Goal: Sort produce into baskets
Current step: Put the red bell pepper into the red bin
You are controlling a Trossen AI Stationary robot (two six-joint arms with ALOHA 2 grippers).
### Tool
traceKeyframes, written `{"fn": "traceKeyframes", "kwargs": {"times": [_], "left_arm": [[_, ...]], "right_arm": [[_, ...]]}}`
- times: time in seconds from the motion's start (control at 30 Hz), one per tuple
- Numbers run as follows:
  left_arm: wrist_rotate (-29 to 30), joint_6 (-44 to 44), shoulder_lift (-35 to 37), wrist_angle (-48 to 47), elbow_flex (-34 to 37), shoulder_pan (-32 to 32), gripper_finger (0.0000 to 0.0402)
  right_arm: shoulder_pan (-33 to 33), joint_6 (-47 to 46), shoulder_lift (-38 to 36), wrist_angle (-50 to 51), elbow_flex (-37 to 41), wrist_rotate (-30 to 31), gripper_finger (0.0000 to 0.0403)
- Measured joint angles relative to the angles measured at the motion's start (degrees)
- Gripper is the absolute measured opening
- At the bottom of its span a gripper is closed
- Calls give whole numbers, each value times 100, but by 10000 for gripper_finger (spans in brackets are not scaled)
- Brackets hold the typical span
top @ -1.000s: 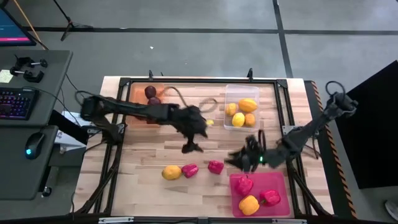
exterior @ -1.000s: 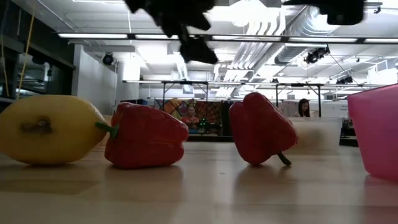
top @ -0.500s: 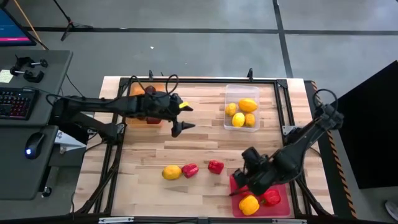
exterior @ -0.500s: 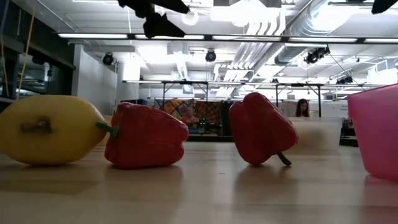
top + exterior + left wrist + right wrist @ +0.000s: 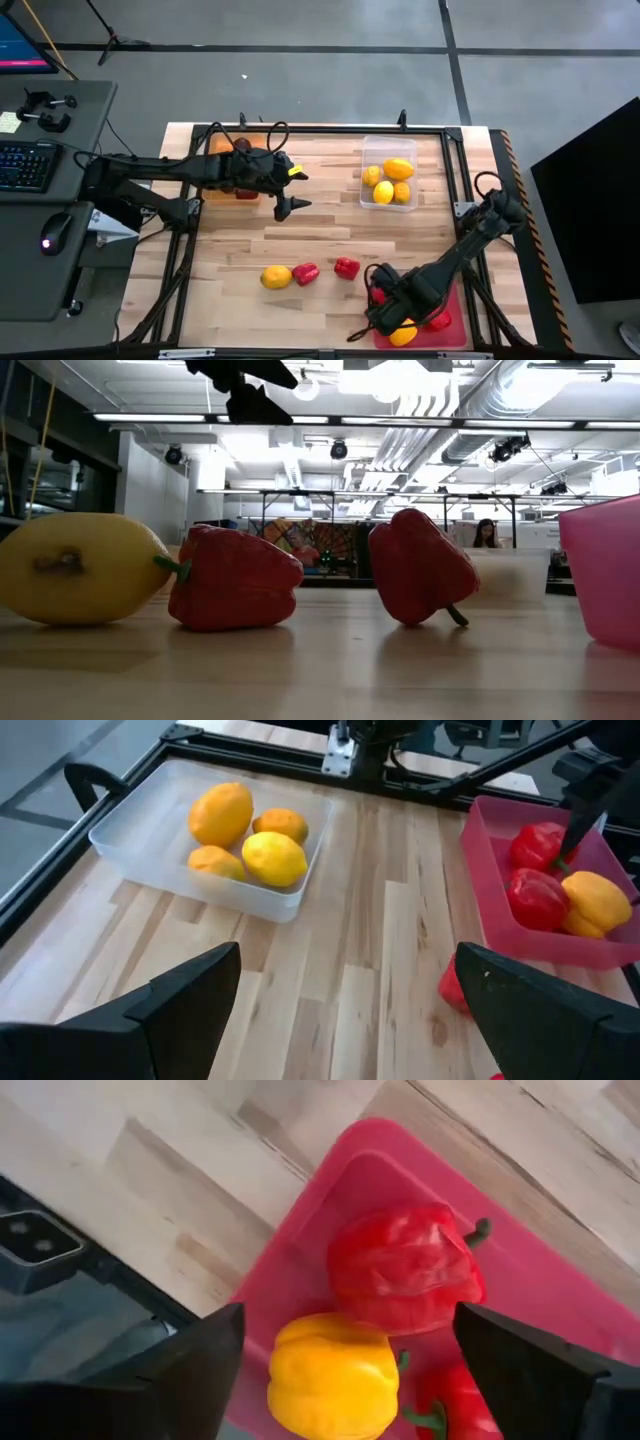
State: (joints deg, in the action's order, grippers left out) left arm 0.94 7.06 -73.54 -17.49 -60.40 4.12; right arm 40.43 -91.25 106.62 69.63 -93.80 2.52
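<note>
My left gripper (image 5: 297, 192) is open and empty, raised above the table beside the orange tray (image 5: 222, 150), which my left arm mostly hides; it also shows at the top of the low view (image 5: 250, 390). My right gripper (image 5: 372, 315) is open and empty over the near left corner of the pink tray (image 5: 330, 1180), above a red pepper (image 5: 405, 1270) and a yellow pepper (image 5: 335, 1370). A yellow fruit (image 5: 276, 277) and two red peppers (image 5: 306, 273) (image 5: 347, 268) lie on the table. The clear tray (image 5: 388, 150) holds yellow and orange citrus (image 5: 270, 855).
A black frame (image 5: 320, 131) runs round the wooden table. Bare wood lies between the clear tray and the loose produce. A dark maroon fruit (image 5: 241, 146) shows in the orange tray. A desk with a keyboard (image 5: 25, 165) stands off the table's left side.
My left gripper has gone from the middle of the table toward the far left, up to the orange tray, and then kept still. My right gripper has gone toward the near edge, from beside the loose red pepper to over the pink tray. The produce has not moved.
</note>
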Motion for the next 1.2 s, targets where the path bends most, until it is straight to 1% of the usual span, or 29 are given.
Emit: {"fn": "traceKeyframes", "kwargs": {"times": [0.07,0.13,0.17,0.2,0.27,0.3,0.33,0.43,0.5,0.53,0.67,0.77,0.87,1.03,1.2], "left_arm": [[1,-88,0,12,0,0,358],[0,-117,-1,12,0,0,358],[-1,-117,0,12,0,0,358],[-1,-118,0,13,0,0,358],[-1,-119,-2,35,0,0,358],[-1,-119,-2,45,0,0,358],[-1,-121,-2,58,0,0,358],[61,-124,-2,69,0,0,358],[116,-114,-2,66,0,0,358],[118,-84,-2,67,0,0,358],[126,20,-2,67,0,0,358],[127,27,-4,69,0,0,358],[128,38,-4,71,0,0,358],[128,178,-4,66,0,0,358],[130,183,-4,63,0,0,358]], "right_arm": [[-7,-45,43,25,0,-67,324],[-5,-147,43,122,0,7,271],[-5,-155,43,201,0,49,235],[-5,-138,43,274,0,64,192],[-5,14,41,400,14,72,92],[-5,157,29,311,76,74,48],[-5,277,25,174,157,73,26],[-39,345,30,-450,554,9,22],[-77,430,30,-946,811,-5,9],[-103,432,32,-1032,904,21,5],[-202,463,34,-1035,999,373,3],[-262,727,34,-920,1045,421,2],[-296,760,34,-916,1205,409,0],[-244,890,34,-1000,1378,-20,0],[26,906,32,-814,1377,-492,0]]}}
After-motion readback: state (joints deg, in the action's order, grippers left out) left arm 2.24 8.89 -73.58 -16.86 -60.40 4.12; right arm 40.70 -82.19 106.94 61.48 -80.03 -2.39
